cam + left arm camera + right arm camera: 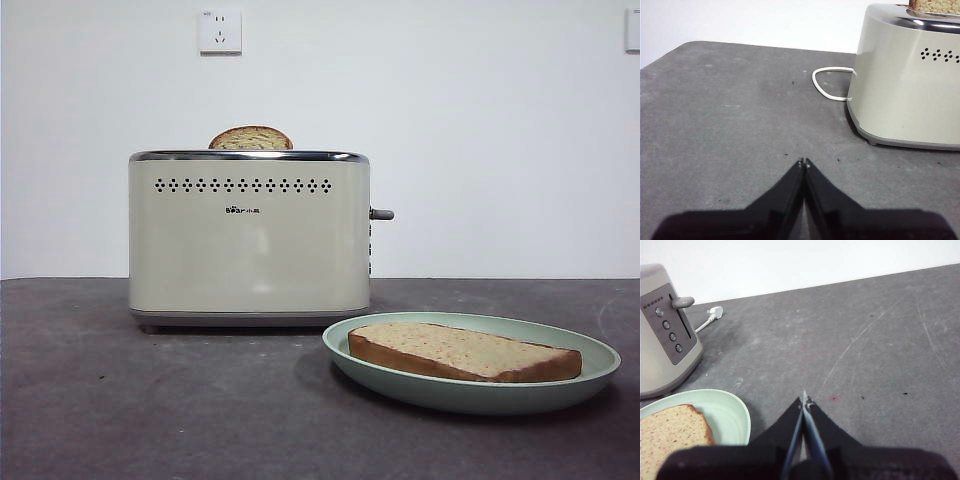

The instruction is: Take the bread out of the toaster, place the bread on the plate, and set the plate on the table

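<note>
Right gripper (804,401): jaws pressed together tip to tip, holding nothing, hanging above bare table just beside the plate's rim.
Left gripper (803,162): jaws likewise closed on nothing, over open table on the toaster's far side from the plate.
Bread (464,353): lies flat in the plate, speckled tan face up, dark crust along the edges; in the front view its long axis runs across the picture, from the toaster side outward.
Bread, hidden parts: in the right wrist view only one rounded end shows, the remainder cut off by the picture's edge and the gripper body; the underside is unseen.
Plate (590,350): pale mint green, resting on the table just in front of the toaster's lever end, near it, contact not discernible.
Toaster (249,238): upright, cream with chrome top rim, grey lever (382,214) sticking out toward the plate side.
Second slice (251,138): only its dome rises from a toaster slot, the body hidden inside.
Table (150,410): dark grey, scattered with crumbs and faint scratches.
White cord (827,85): loops on the table behind the toaster, its far end hidden by the body.
Wall socket (220,31): on the white wall above the toaster.
</note>
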